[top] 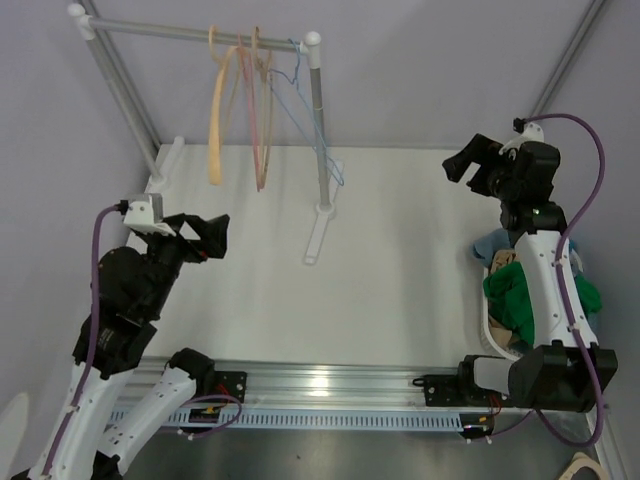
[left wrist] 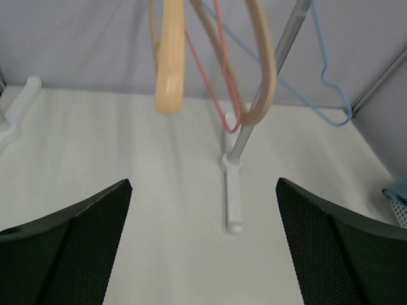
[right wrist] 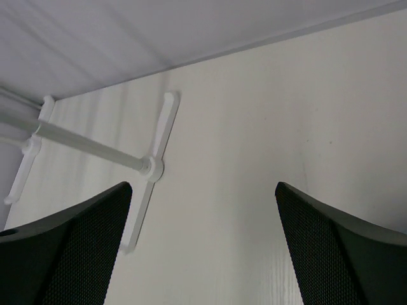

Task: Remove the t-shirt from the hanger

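Several bare hangers hang from the white rack's rail [top: 200, 33]: a thick beige hanger [top: 215, 150], a pink one [top: 262, 140] and a blue wire one [top: 312, 122]. No cloth is on any of them. Up close, the left wrist view shows the beige hanger [left wrist: 170, 70] and the pink wire [left wrist: 213, 82]. Crumpled green cloth [top: 515, 295] and blue cloth [top: 492, 245] lie in a basket at the right; I cannot tell whether one is the t-shirt. My left gripper [top: 208, 240] [left wrist: 203, 190] is open, raised and pointing at the rack. My right gripper [top: 468, 170] [right wrist: 203, 190] is open and empty.
The rack's right post [left wrist: 267, 89] stands on a long white foot [left wrist: 232, 197] [right wrist: 156, 159] at mid table. Its left post [top: 125, 95] runs down to the far left corner. The white basket [top: 487, 335] sits beside the right arm, its corner [left wrist: 397, 194] at the picture's edge. Grey walls surround the table.
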